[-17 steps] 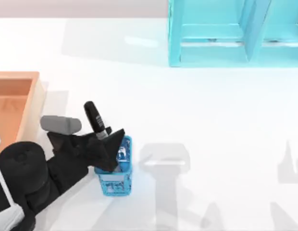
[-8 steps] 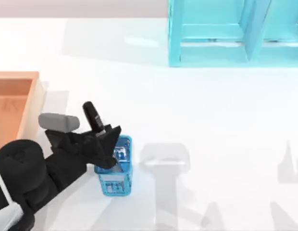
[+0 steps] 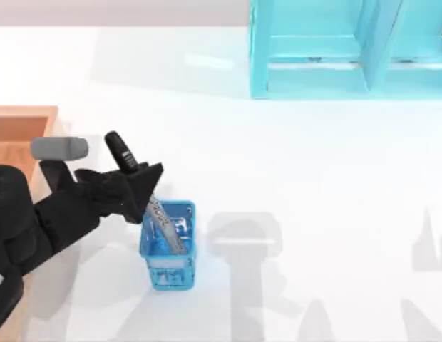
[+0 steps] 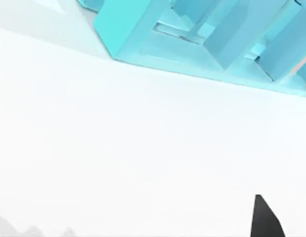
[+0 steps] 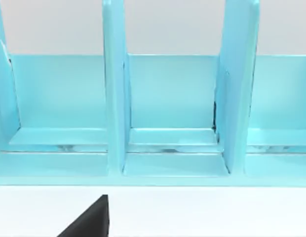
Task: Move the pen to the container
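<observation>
The pen [image 3: 161, 222] has a black cap [image 3: 119, 151] and a grey-white printed barrel. It is tilted, cap toward the far left, and its lower end lies inside the outline of the blue mesh cup [image 3: 168, 260]. My left gripper [image 3: 143, 187] is shut on the pen's upper barrel just below the cap. The container [image 3: 21, 128], an orange-brown wooden box, stands at the table's left edge, partly hidden by my left arm. A dark fingertip [image 4: 264, 221] of the left gripper shows in the left wrist view. One dark fingertip [image 5: 90, 222] of the right gripper shows in the right wrist view.
A teal shelf unit [image 3: 349, 50] stands at the back right, and its open compartments [image 5: 168, 98] face the right wrist camera. It appears again [image 4: 192, 34] in the left wrist view. The white table stretches between the cup and the shelf.
My left arm has moved left and toward the container with the pen. The cap has shifted up and left, and more of the barrel now shows above the cup.
</observation>
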`<state>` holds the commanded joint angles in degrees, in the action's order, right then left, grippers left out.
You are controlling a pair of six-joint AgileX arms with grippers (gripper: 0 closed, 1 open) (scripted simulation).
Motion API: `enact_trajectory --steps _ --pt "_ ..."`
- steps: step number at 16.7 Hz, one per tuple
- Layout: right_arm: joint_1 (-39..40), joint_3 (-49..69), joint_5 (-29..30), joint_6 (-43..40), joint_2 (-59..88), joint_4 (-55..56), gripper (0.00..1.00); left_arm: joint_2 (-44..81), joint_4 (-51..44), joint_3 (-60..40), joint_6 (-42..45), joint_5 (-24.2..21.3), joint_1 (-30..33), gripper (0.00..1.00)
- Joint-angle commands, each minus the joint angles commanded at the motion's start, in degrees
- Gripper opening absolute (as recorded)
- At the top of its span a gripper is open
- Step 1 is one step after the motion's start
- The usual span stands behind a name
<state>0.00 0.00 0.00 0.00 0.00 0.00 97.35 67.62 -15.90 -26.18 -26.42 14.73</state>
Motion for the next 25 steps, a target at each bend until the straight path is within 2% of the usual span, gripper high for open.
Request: enact_trajectory --steps 11,19,21,25 --pt "0.0 0.0 0.0 0.0 0.0 0.0 1.0 -19.5 -27.6 -7.0 4.5 -16.6 -15.5 0.0" --pt "0.0 0.0 0.0 0.0 0.0 0.0 1.0 -36.3 -53.4 -12.3 8.9 -29.5 -29.2 0.0" --pt "0.0 0.0 0.0 0.0 0.0 0.0 1.0 -38.4 -55.7 -13.0 9.6 -30.9 -31.3 0.0" --pt "0.0 0.0 0.0 0.0 0.0 0.0 1.0 -38.7 -56.1 -13.1 9.7 -31.1 -31.6 0.0"
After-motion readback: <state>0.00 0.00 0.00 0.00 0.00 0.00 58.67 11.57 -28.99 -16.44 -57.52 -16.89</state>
